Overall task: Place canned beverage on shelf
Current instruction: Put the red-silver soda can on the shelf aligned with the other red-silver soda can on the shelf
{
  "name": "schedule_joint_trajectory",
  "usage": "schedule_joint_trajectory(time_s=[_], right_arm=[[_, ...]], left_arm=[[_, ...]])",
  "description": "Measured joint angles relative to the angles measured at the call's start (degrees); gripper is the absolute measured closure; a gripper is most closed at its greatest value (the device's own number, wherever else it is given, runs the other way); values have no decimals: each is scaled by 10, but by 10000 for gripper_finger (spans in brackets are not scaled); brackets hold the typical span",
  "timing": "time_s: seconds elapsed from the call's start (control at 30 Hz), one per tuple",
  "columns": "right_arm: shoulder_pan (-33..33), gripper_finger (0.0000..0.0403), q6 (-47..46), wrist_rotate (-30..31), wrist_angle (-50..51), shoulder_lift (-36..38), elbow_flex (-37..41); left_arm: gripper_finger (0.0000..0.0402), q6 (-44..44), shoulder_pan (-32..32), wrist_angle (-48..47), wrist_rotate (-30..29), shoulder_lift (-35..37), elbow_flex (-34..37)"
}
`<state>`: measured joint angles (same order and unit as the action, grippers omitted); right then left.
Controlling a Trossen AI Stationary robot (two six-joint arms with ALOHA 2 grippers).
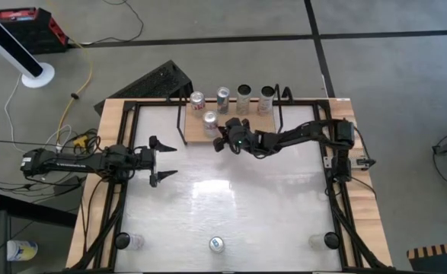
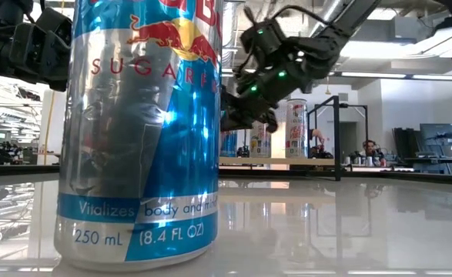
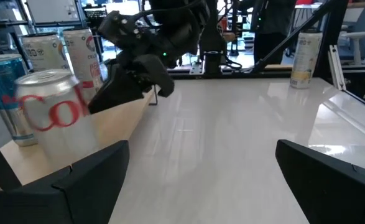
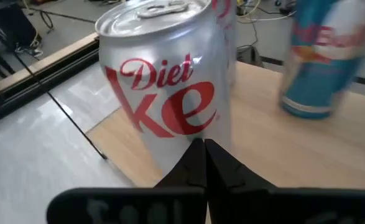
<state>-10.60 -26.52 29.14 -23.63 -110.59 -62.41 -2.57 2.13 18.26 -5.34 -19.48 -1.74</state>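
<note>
Right pincer [image 4: 204, 155] fully closed, empty, just beside the Diet Coke can [image 4: 170, 81] on the shelf [image 4: 306, 149].

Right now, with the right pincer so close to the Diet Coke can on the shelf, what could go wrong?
1. The right pincer is shut and empty, its tips almost at the Diet Coke can. A small push forward could tip it.
2. That can stands near the shelf front edge, with other cans close behind, so a knock might topple several.
3. The left pincer waits open, far away.
</note>
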Motion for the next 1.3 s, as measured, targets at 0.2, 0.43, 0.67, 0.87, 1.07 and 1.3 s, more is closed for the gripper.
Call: schedule_joint_trajectory(time_s=[0.2, 0.43, 0.67, 0.87, 1.07, 1.3], right_arm=[[-14, 388, 22, -29, 44, -46, -75], [-10, 388, 46, 1, 119, -49, -122], [-11, 387, 82, 6, 111, -45, -151], [-24, 387, 105, 6, 112, -45, -162], [-50, 387, 105, -39, 112, -45, -162], [-56, 387, 114, -55, 108, -45, -162]], left_arm=[[9, 0, 0, 0, 0, 0, 0], [9, -7, 0, -8, 0, 0, 0], [9, -9, 0, -9, 0, 0, 0], [9, -8, 0, -9, 0, 0, 0], [9, -8, 0, -9, 0, 0, 0], [9, -8, 0, -9, 0, 0, 0]])
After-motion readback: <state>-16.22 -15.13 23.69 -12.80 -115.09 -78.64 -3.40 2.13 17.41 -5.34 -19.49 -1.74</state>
